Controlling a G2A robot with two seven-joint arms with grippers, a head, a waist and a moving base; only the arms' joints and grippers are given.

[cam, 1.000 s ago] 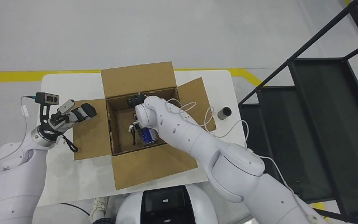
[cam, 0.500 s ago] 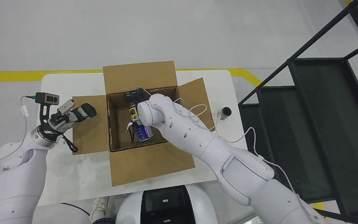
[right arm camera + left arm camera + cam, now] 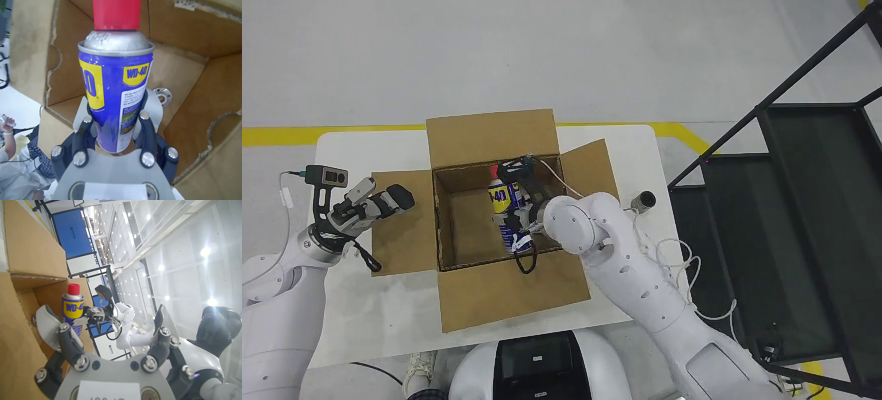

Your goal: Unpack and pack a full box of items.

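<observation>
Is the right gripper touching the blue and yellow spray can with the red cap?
Touching. The right wrist view shows the right gripper closed on the blue and yellow spray can, fingers flat against both sides.

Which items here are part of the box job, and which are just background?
Job: cardboard box; spray can, held by right gripper; metal flange inside box; small can on table, probably unpacked.
Lying about: black stairs; yellow floor line.
</observation>
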